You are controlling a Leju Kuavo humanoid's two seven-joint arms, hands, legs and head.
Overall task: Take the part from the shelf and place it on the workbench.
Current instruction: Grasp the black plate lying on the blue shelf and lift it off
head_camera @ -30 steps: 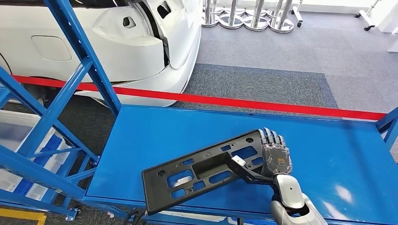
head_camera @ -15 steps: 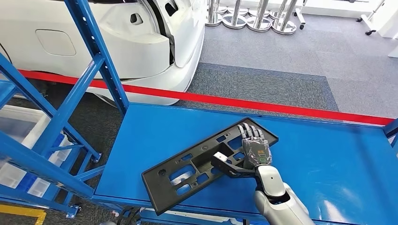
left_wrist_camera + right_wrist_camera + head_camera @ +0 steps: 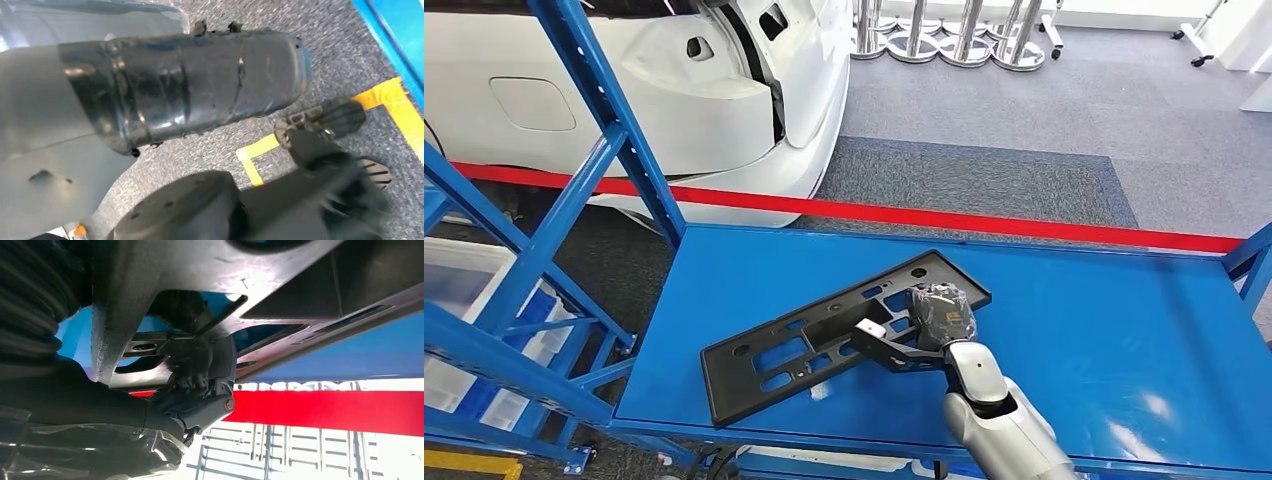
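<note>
The part [image 3: 804,350] is a long flat black plastic frame with several cut-outs. It lies slantwise over the blue shelf [image 3: 1114,330], its left end low near the front edge. My right hand [image 3: 942,312] holds the part's right end, fingers curled over the top. In the right wrist view, the dark fingers [image 3: 195,365] clasp an edge of the part [image 3: 280,285] from beneath. I cannot tell whether the part touches the shelf. In the left wrist view, my left hand [image 3: 280,200] is a dark blur over the grey carpet, its fingers unreadable.
The blue shelf frame [image 3: 594,120] rises at the left, with clear bins [image 3: 464,270] behind it. A white car [image 3: 674,90] stands beyond a red belt strung above the floor. Chrome post bases [image 3: 944,40] stand far back. The shelf's right half is bare.
My right hand has carried the part leftward and farther back over the shelf, and its fingers now curl down over the part's end. The camera has shifted a little.
</note>
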